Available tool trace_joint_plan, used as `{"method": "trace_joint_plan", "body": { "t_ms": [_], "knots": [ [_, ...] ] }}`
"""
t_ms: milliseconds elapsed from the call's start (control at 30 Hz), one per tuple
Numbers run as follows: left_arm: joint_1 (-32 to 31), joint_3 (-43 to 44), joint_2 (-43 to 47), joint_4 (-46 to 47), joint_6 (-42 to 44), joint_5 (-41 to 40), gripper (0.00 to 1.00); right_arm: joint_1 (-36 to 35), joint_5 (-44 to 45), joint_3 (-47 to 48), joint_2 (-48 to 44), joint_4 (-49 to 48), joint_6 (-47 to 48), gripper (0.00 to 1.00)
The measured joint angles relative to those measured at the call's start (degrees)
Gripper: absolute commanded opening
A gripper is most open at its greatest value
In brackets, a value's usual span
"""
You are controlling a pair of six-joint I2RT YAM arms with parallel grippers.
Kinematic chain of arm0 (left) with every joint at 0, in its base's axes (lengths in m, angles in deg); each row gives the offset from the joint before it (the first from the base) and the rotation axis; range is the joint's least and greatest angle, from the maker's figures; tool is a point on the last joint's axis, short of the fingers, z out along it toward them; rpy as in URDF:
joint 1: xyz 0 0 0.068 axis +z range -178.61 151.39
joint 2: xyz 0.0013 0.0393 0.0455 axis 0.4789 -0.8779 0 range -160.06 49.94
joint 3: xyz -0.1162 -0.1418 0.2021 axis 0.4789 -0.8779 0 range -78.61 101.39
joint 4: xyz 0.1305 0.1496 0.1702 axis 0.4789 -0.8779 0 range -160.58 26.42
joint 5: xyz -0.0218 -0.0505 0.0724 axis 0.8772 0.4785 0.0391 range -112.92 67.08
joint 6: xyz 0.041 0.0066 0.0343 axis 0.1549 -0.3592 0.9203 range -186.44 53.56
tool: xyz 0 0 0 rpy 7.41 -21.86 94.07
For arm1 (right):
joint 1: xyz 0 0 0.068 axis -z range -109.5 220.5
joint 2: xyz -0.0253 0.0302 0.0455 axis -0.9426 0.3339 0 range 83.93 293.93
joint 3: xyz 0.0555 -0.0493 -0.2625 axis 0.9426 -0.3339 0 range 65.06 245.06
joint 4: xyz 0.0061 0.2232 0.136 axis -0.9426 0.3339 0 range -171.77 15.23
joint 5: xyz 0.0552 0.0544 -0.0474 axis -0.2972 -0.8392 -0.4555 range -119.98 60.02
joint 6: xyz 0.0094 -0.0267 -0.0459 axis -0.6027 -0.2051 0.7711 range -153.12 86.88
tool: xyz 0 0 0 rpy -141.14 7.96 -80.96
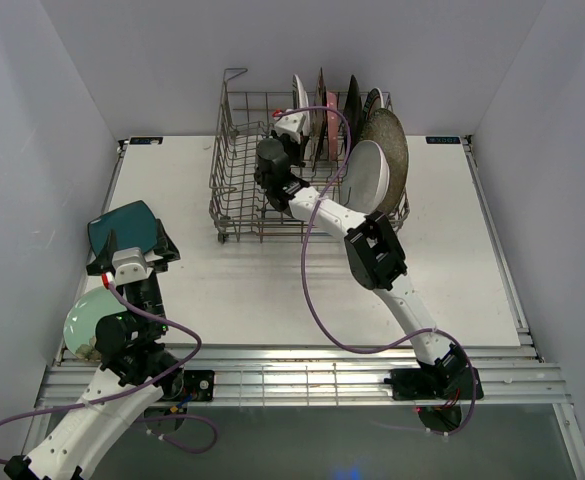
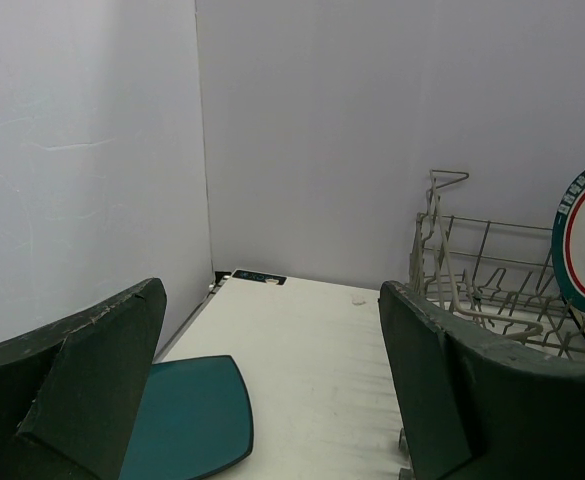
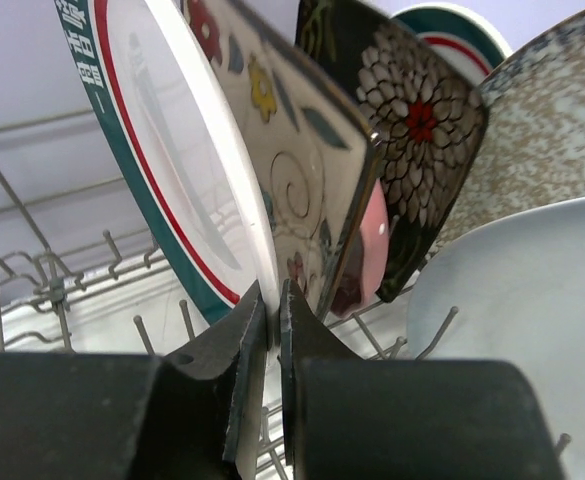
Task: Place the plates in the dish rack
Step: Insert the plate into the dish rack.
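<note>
1. Right hand [image 3: 270, 296] pinches the teal-rimmed plate [image 3: 162, 150] inside the dish rack [image 1: 234, 190]; the plate's lower rim vanishes between the jaws.
2. Left hand [image 2: 272, 300], jaws apart, sits left of the dish rack over a half-hidden teal square plate [image 2: 187, 420].

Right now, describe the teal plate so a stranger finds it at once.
On the table, look to the left edge, away from the dish rack. Two plates lie by the left arm: the teal plate is farther, dark and square; the pale green plate is round.

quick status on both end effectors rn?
Left end effector: open, holding nothing, above the teal square plate.
Right end effector: closed on the rim of the teal-rimmed plate in the dish rack.
</note>
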Motion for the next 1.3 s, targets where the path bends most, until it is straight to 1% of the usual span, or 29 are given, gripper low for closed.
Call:
{"method": "trace_joint_plan", "body": {
  "t_ms": [200, 400, 867, 1067, 1300],
  "knots": [
    [0.0, 0.0, 0.0, 0.0, 0.0, 0.0, 0.98, -0.24, 2.45, 0.0, 0.0, -6.84, 5.88, 0.08],
    [0.0, 0.0, 0.0, 0.0, 0.0, 0.0, 0.98, -0.39, 4.04, 0.0, 0.02, -9.25, 7.76, 0.08],
    [0.0, 0.0, 0.0, 0.0, 0.0, 0.0, 0.98, -0.55, 4.46, 0.15, 0.22, -8.87, 5.95, 0.08],
    [0.0, 0.0, 0.0, -0.02, 0.0, 0.0, 0.98, -0.55, 3.85, 0.83, 0.63, -5.73, 2.99, 0.08],
    [0.0, 0.0, -0.46, -0.02, 0.0, 0.0, 0.98, -0.55, 3.43, 2.12, 1.42, -4.26, 1.46, 0.08]
  ]
}}
